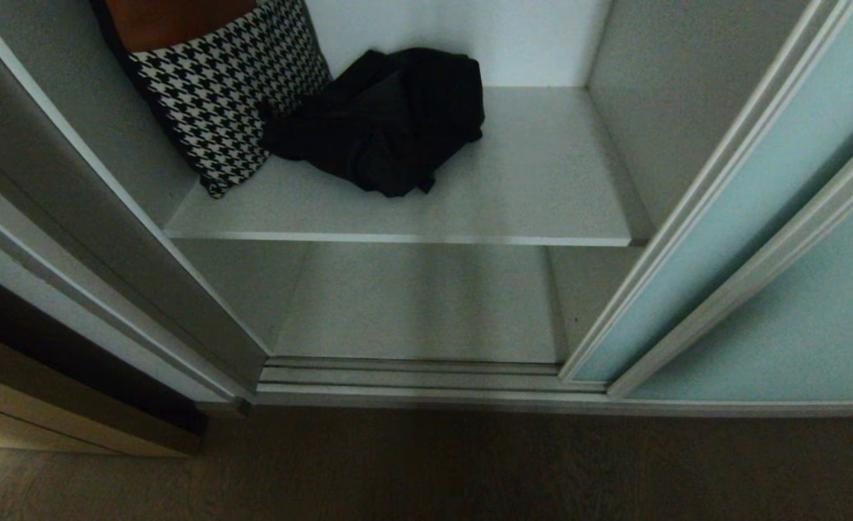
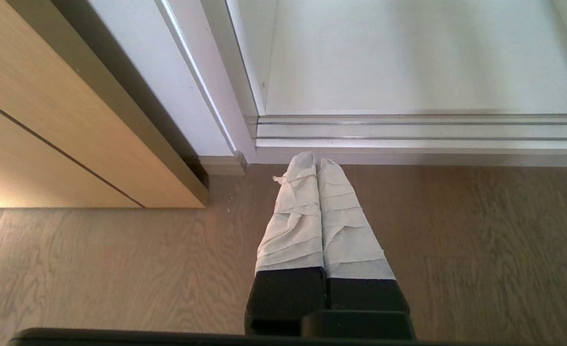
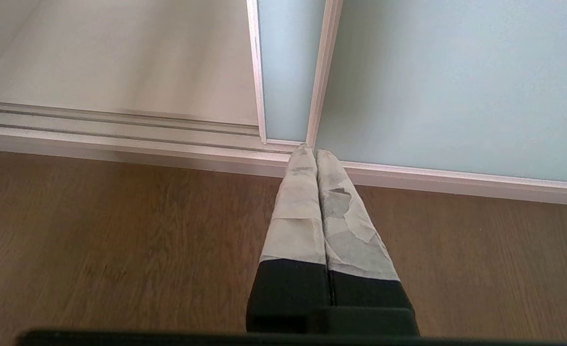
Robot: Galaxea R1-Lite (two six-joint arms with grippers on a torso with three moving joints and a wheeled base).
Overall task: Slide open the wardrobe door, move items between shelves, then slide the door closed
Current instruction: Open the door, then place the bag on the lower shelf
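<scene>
Left gripper [image 2: 317, 161] is sitting clenched, taped fingers pressed together, holding nothing, hanging low over the wood-grain floor [image 2: 119, 269] just near of the track [image 2: 408, 130] at the wardrobe's left corner. Right gripper [image 3: 310, 151] is likewise clenched and empty, pointing at the bottom frame of the door [image 3: 456, 86], near the door's left edge. Neither arm is showing in the head view; both are looking parked.

Door [image 1: 773, 239] is standing slid to the right, opening clear. The garment [image 1: 386, 119] is lying bunched on the upper shelf [image 1: 542, 181], far and above from both grippers, left of centre, its long axis running roughly left-right. It is touching a houndstooth cushion [image 1: 231, 94] leaning at the shelf's left end. Judgement: the left gripper is sitting nearer the garment's side, so a reach would be going up and far into the opening. The lower shelf [image 1: 426, 304] is lying below, nearer the track.

Materials: garment is soft black cloth, crumpled, floppy, likely sagging when lifted. Shelves are matte pale boards, flat, thin lighter front edge. Door is frosted blue-green glass in slim silver frame. Track is ribbed metal. Beige cabinet [image 2: 47, 120] is standing left of the wardrobe.
</scene>
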